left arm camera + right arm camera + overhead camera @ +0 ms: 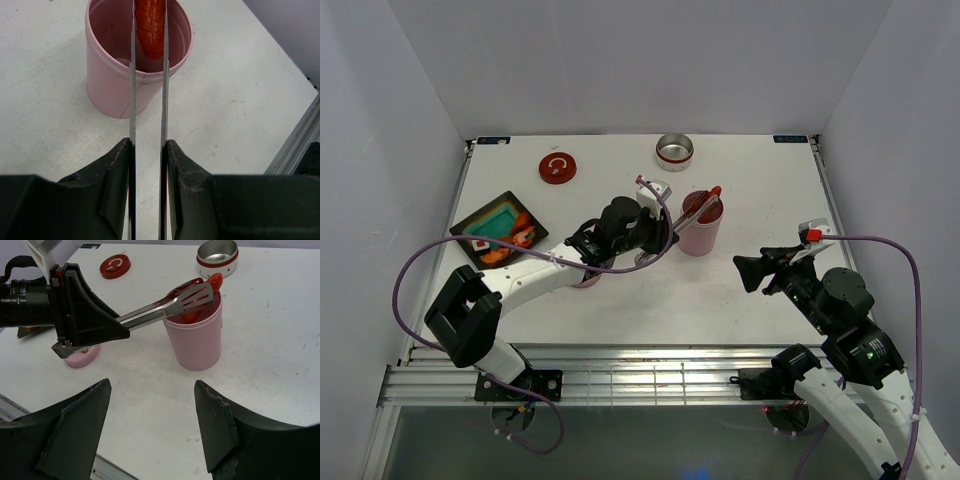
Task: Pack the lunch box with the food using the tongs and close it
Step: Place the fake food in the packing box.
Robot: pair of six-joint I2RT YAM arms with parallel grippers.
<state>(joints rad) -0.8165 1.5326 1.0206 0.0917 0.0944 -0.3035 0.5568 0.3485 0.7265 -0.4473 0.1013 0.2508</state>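
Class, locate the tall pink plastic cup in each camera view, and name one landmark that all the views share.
Top external: tall pink plastic cup, just right of centre.
Left wrist: the cup at top, left of centre.
Right wrist: the cup at centre, slightly right.
Shared landmark: long silvery metal tongs holding a red food piece at the cup's mouth.

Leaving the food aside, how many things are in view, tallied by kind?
Cups: 1, the pink cup
Tins: 1, the silver tin
Lids: 2, the red lid and the pink lid
Trays: 1, the black tray
Tongs: 1, the tongs
Total: 6
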